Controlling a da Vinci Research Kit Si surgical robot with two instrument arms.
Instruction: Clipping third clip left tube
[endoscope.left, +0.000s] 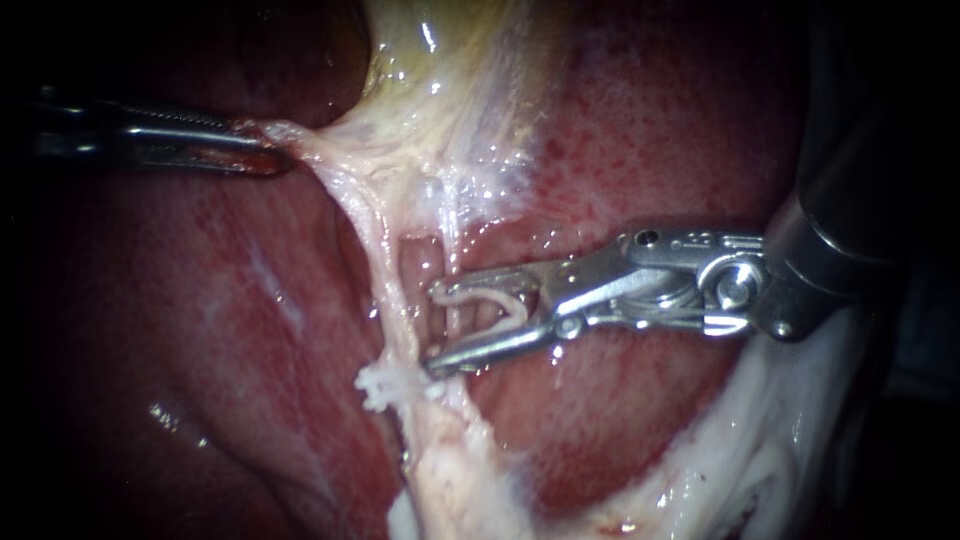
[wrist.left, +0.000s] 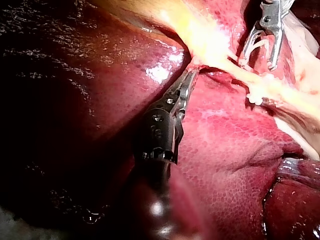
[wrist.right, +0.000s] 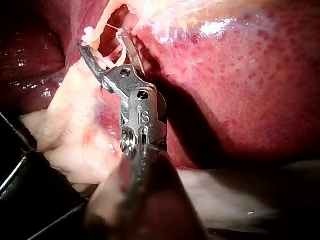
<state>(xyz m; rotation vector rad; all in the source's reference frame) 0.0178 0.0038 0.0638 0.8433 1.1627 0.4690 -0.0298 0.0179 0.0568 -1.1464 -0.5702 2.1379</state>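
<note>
- Dark red liver (endoscope.left: 200, 330) fills the background, wet and glistening.
- Left instrument (endoscope.left: 272, 155) comes in from the left, its jaws clamped on a pale tissue strand (endoscope.left: 300, 140), which it holds taut.
- Left tube (endoscope.left: 385, 290) runs downward just beside that strand. One fastened clip (endoscope.left: 383, 385) sits low on it, and I can make out no other.
- Right instrument (endoscope.left: 435, 328) has its jaws wide apart, with an unclosed new clip (endoscope.left: 490, 297) seated in them. The tips end just beside the left tube, and a thinner strand crosses the gap.
- This clip looks not yet placed: the jaws likely need to go around the left tube above the fastened clip, then squeeze.
</note>
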